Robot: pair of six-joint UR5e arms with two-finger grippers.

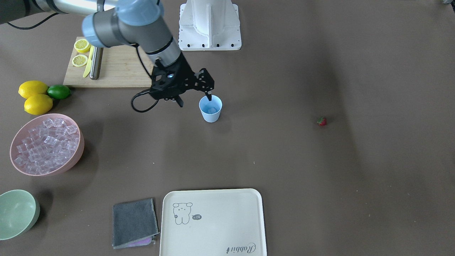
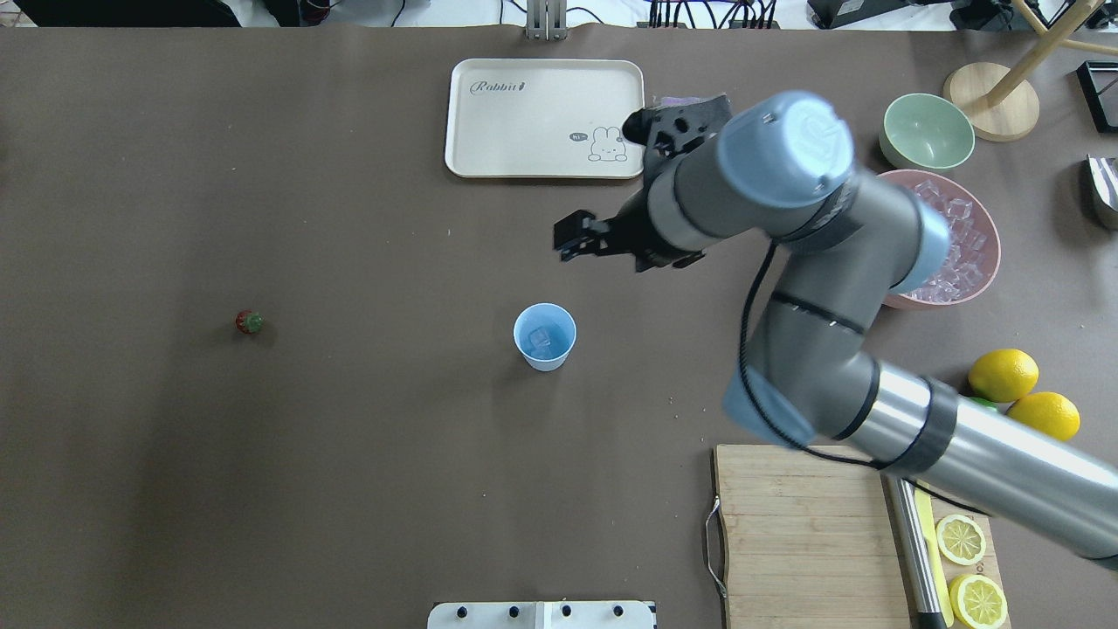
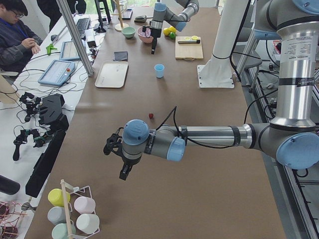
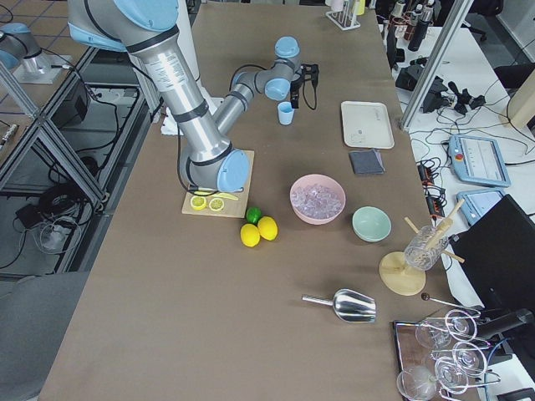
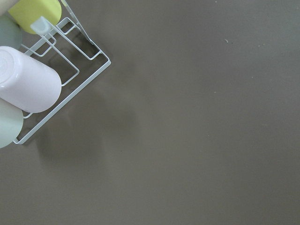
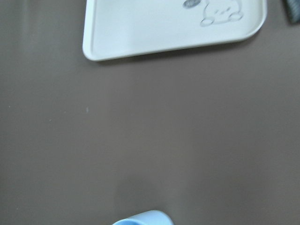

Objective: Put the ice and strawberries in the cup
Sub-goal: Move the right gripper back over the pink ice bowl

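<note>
Cup (image 1: 210, 116): one ice cube (image 2: 541, 339) inside | right gripper (image 1: 195, 100): spread, empty (raised beside cup) | strawberry (image 1: 321, 121): well apart | left gripper (image 3: 117, 159): open.

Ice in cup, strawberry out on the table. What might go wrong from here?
1. The open right pincer hangs near the cup. A low sweep from there may clip and tip it, spilling the ice.
2. The strawberry is tiny and lies far off alone, so a pinch could squirt it away.
</note>
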